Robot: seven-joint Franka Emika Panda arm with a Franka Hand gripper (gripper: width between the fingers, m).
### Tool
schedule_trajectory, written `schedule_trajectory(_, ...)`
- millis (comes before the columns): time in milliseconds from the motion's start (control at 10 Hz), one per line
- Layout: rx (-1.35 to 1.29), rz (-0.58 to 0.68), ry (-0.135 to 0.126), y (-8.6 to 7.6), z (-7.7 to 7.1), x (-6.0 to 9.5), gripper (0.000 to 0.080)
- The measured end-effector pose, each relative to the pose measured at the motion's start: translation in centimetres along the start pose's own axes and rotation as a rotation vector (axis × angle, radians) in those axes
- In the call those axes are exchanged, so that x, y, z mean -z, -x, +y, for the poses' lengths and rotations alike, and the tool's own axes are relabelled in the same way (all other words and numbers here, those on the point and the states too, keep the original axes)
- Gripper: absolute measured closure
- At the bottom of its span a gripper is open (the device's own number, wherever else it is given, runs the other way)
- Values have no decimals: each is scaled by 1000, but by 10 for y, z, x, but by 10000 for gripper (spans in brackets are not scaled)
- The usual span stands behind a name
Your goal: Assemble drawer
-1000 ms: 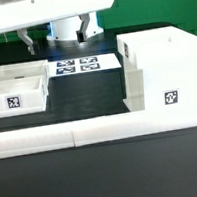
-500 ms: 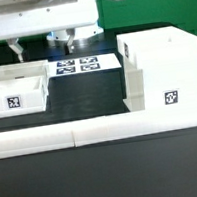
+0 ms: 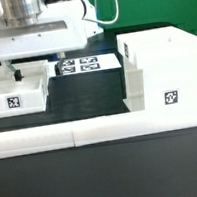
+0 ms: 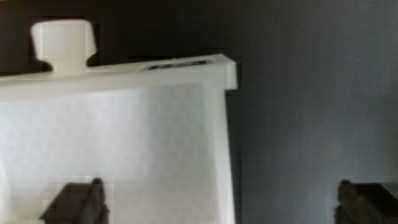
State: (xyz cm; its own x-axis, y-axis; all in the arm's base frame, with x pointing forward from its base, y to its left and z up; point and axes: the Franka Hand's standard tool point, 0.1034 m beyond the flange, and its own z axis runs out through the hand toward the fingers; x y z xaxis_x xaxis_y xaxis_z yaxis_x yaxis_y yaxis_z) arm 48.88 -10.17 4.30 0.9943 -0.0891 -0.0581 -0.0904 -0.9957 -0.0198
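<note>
The white drawer casing (image 3: 165,65) stands tall at the exterior view's right, with a tag low on its front. Two small open-top trays sit at the left. The front tray (image 3: 16,96) shows its tag. The rear tray (image 3: 32,69) is partly hidden behind my hand. My gripper (image 3: 11,73) hangs low over the trays, open and empty. In the wrist view a white tray (image 4: 125,130) with a small knob (image 4: 64,45) lies below my gripper (image 4: 222,200). One fingertip (image 4: 75,200) is over the tray, and the other is over the dark table.
The marker board (image 3: 90,63) lies flat between the trays and the casing. A long low white wall (image 3: 101,132) runs along the front of the table. The arm's white body fills the exterior view's upper left.
My gripper has moved from behind the marker board toward the exterior view's left and come down over the two trays. The trays and the casing have not moved.
</note>
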Motion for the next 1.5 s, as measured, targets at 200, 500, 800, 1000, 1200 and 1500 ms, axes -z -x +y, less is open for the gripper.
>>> schedule_trajectory(200,0,-1,0,0,0,0,151)
schedule_trajectory(500,47,3,-2,2,3,-3,151)
schedule_trajectory(800,73,-10,-4,14,-3,-21,151)
schedule_trajectory(1000,78,-14,1,16,-4,-31,151)
schedule_trajectory(1200,81,-15,6,18,-3,-36,151)
schedule_trajectory(1500,81,-19,6,19,-3,-38,151)
